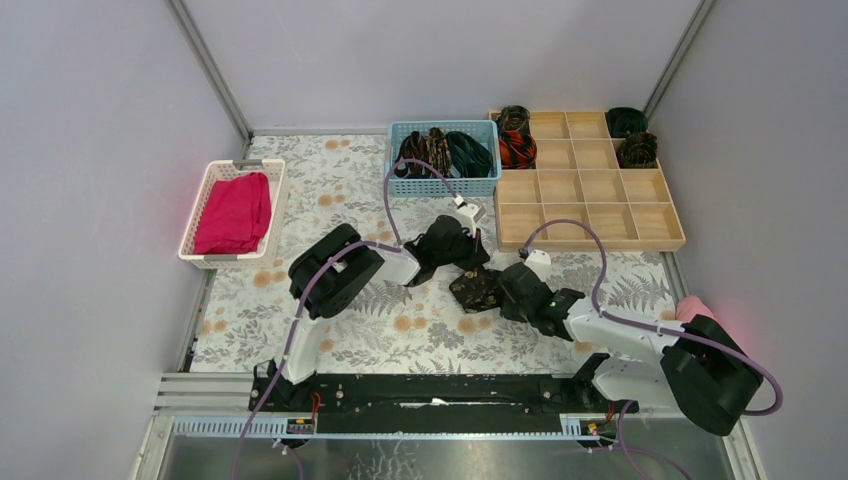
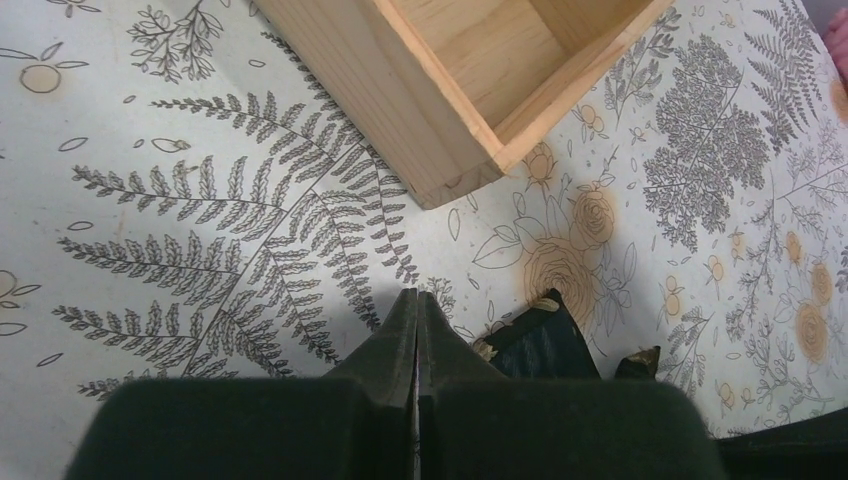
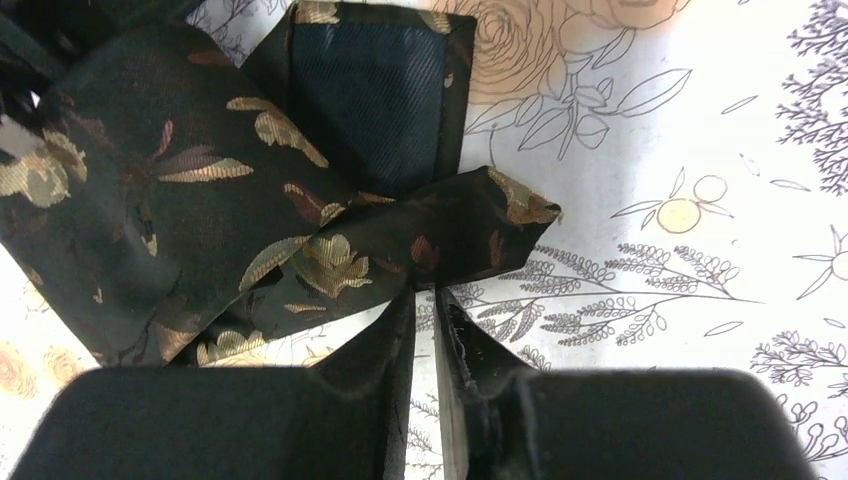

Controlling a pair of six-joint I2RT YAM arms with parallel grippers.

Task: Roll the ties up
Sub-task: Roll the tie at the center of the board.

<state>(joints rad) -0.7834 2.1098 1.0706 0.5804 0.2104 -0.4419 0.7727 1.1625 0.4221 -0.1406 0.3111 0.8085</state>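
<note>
A black tie with gold-brown flecks [image 1: 473, 291] lies bunched on the floral cloth between my two grippers. In the right wrist view it [image 3: 200, 190] fills the upper left, with its dark lining showing, and its folds gather at my fingertips. My right gripper [image 3: 425, 293] is shut on its edge with only a thin gap; it also shows in the top view [image 1: 500, 287]. My left gripper [image 2: 416, 297] is shut with nothing seen between the fingers, and a corner of the tie [image 2: 545, 340] lies just to its right. In the top view the left gripper [image 1: 468, 258] hovers just behind the tie.
A blue basket [image 1: 402, 186] at the back holds several loose ties. A wooden compartment tray [image 1: 590, 190] to its right holds several rolled ties in its far cells; its corner [image 2: 440, 110] is close ahead of my left gripper. A white basket [image 1: 205, 190] holds magenta cloth. Something pink [image 1: 692, 306] lies at the right edge.
</note>
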